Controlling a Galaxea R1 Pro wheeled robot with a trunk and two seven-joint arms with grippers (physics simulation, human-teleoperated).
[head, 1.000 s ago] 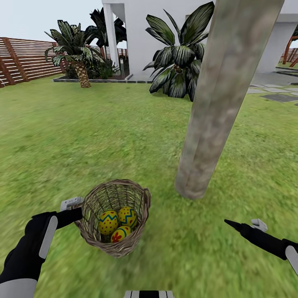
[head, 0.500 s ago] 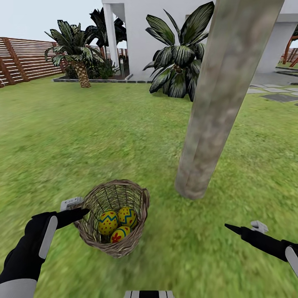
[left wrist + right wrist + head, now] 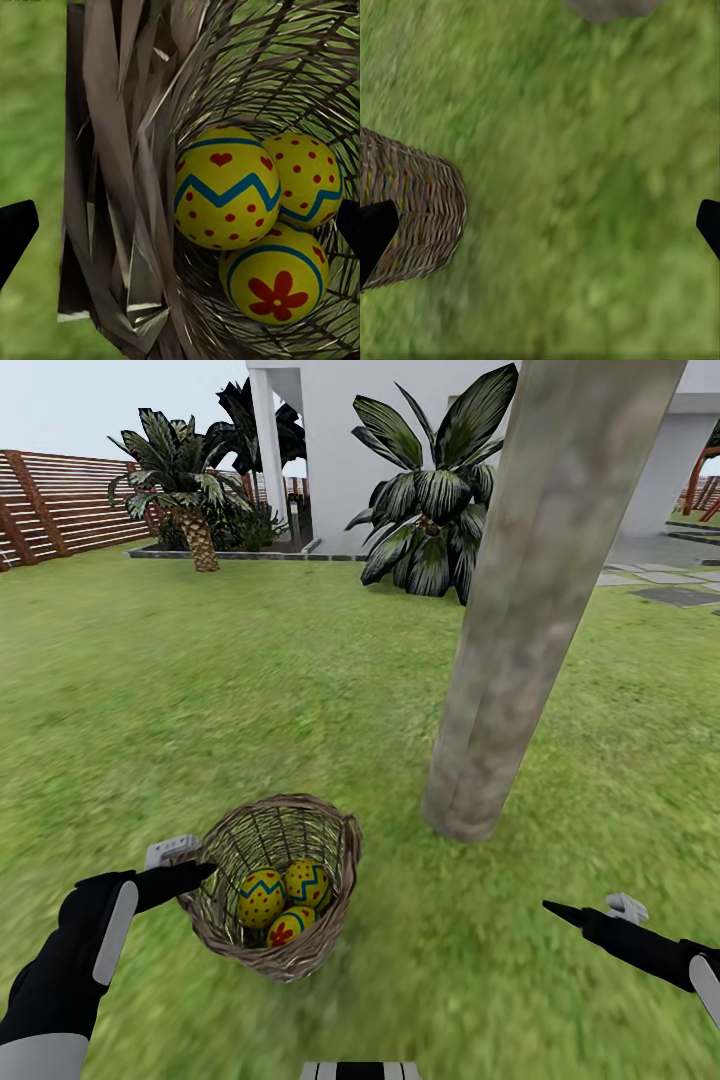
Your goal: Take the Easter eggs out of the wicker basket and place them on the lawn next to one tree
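The basket (image 3: 272,885) is sitting on the lawn (image 3: 200,690), at 8 o'clock from the tree (image 3: 530,610). Three eggs (image 3: 283,902) are lying inside it, touching. The left pincer (image 3: 185,868) is straddling the basket's rim, fingers spread wide. The right pincer (image 3: 590,910) is hovering over grass at 4 o'clock, wide open, holding nothing.

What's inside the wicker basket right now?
Three Easter eggs lie clustered inside the wicker basket: one with hearts, one dotted, one flowered. The basket floor beneath them is covered, so anything under the eggs cannot be seen.
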